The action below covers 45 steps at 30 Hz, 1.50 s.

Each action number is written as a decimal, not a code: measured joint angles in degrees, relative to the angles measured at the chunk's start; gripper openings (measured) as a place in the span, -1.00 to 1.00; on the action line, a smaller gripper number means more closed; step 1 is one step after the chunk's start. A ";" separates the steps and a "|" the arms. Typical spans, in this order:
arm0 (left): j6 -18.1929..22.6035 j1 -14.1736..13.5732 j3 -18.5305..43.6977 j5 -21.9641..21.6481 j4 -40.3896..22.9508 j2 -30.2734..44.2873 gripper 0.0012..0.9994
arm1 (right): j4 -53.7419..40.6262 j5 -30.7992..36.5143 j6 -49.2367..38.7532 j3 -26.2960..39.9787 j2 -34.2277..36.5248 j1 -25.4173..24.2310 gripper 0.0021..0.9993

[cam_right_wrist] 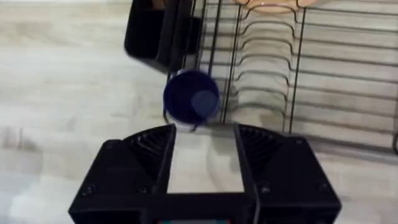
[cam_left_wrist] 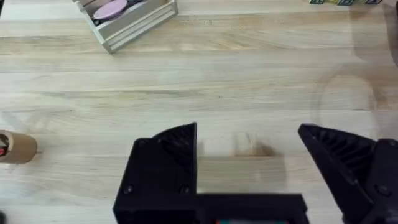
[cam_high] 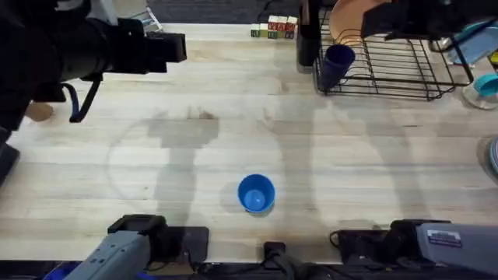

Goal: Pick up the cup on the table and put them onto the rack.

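A light blue cup (cam_high: 256,193) stands upright on the table (cam_high: 233,117), near its front edge and midway between the two arm bases. A dark blue cup (cam_high: 338,64) sits at the left end of the black wire rack (cam_high: 397,70). In the right wrist view this dark blue cup (cam_right_wrist: 191,99) lies just beyond my open right gripper (cam_right_wrist: 204,132), against the rack (cam_right_wrist: 298,81), with nothing between the fingers. My left gripper (cam_left_wrist: 245,130) hangs open over bare table at the far left, holding nothing.
An orange plate (cam_high: 348,15) stands in the rack's tines. A black holder (cam_high: 307,39) and small lettered blocks (cam_high: 272,29) sit left of the rack. Teal items (cam_high: 486,84) lie at the right edge. A wooden crate (cam_left_wrist: 127,15) and a cardboard roll (cam_left_wrist: 17,148) lie near the left arm.
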 joint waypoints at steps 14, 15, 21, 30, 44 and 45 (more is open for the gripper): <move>0.00 0.00 0.00 0.00 0.01 0.01 0.99 | -16.91 -0.34 -7.99 0.02 -11.52 10.10 0.99; 0.00 0.00 0.00 0.00 0.01 0.00 0.99 | -17.58 -0.70 -8.62 0.04 -11.73 11.41 0.99; 0.00 0.00 0.00 0.00 0.00 0.00 0.99 | -19.65 -3.74 -13.11 0.09 -11.41 20.46 0.99; 0.00 0.00 0.00 0.00 -0.01 0.00 0.99 | -20.20 -5.13 -14.88 0.09 -9.06 31.24 0.99; 0.00 0.00 0.00 0.00 -0.01 0.00 0.99 | -24.02 -5.54 -16.33 0.09 -3.75 43.85 0.99; 0.00 0.00 0.00 0.00 -0.01 0.00 0.99 | -24.02 -5.54 -16.72 0.09 -3.36 44.66 1.00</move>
